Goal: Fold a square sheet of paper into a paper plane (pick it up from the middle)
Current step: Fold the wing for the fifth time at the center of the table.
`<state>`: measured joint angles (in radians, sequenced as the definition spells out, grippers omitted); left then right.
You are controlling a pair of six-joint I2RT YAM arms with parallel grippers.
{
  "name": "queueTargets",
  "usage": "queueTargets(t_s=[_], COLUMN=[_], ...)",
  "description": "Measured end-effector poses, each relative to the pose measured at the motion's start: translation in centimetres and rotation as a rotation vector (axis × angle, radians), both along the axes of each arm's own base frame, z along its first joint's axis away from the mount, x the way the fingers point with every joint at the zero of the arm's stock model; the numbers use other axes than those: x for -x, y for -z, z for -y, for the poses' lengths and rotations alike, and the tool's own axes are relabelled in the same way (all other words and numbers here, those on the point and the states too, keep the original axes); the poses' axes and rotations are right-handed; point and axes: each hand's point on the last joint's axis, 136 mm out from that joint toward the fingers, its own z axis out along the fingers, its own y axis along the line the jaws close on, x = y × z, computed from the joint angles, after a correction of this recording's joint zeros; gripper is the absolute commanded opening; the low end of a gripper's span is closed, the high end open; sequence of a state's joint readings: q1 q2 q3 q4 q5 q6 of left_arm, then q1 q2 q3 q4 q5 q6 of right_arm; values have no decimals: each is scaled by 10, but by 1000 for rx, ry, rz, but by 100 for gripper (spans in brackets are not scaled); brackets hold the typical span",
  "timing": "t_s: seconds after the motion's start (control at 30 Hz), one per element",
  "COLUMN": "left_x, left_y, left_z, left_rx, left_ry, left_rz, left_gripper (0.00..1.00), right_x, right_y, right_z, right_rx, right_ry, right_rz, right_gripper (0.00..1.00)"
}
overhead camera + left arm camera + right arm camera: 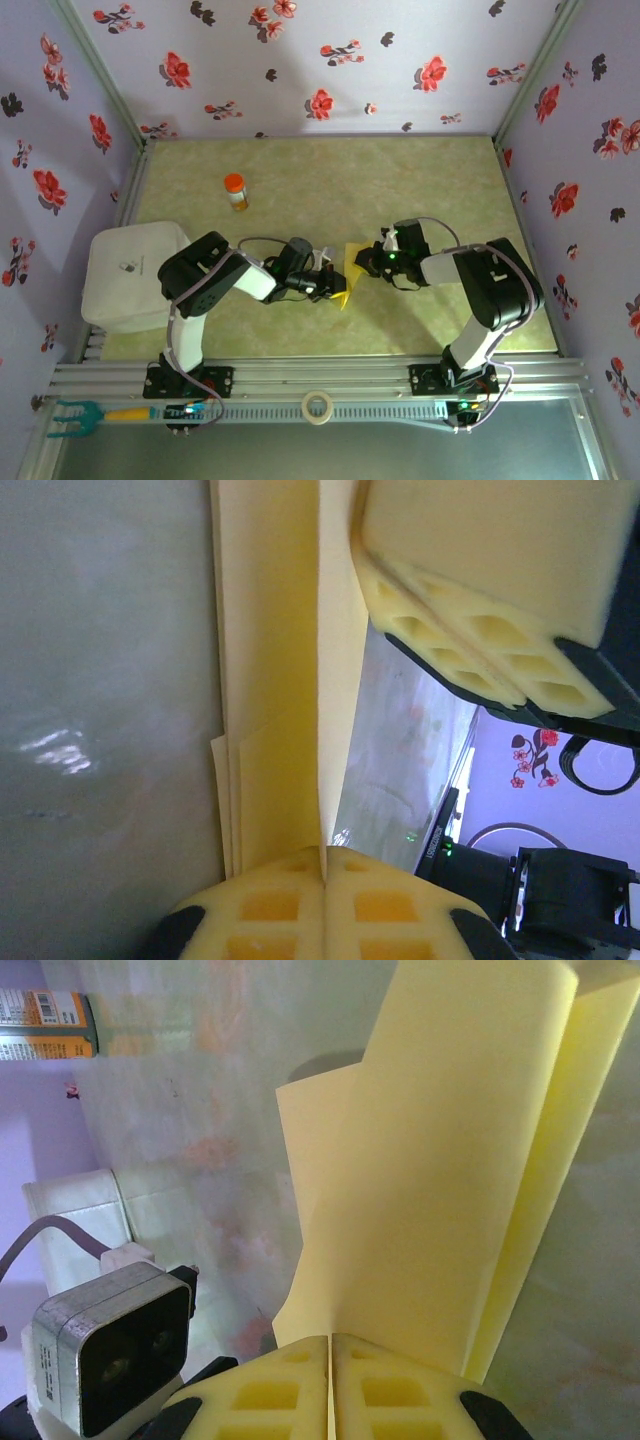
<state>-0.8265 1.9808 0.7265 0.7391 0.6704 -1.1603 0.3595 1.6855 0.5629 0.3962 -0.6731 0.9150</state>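
Yellow paper: the square sheet of paper (346,270), already creased into long layers, sits over the table (450,190). Left gripper (322,868) pinches one end; right gripper (330,1345), slightly open, is at the other. Final wing folds are judged outstanding.

The table (400,180) has a flat, pale green marbled top, bounded along its near edge by an aluminium rail (330,375). A small orange-capped bottle (235,191) stands upright on the far-left part of the top, well apart from a white rounded case (125,275) that lies at the left edge near the front corner. On the slotted strip (400,410) in front of the rail lie a roll of tape (318,407), near the middle, and a green-tined tool with an orange handle (85,412), at the left end.
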Motion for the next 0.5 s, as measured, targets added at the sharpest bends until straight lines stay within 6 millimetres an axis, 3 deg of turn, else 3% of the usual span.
queueTargets(t_s=[0.5], left_x=[-1], left_y=[0], left_z=[0], left_rx=[-3], left_ry=[-15], left_rz=[-21], left_gripper=[0], right_x=[1], right_y=[5], right_z=[-1], right_rx=[-3], right_ry=[-8], right_rz=[-10], right_gripper=[11])
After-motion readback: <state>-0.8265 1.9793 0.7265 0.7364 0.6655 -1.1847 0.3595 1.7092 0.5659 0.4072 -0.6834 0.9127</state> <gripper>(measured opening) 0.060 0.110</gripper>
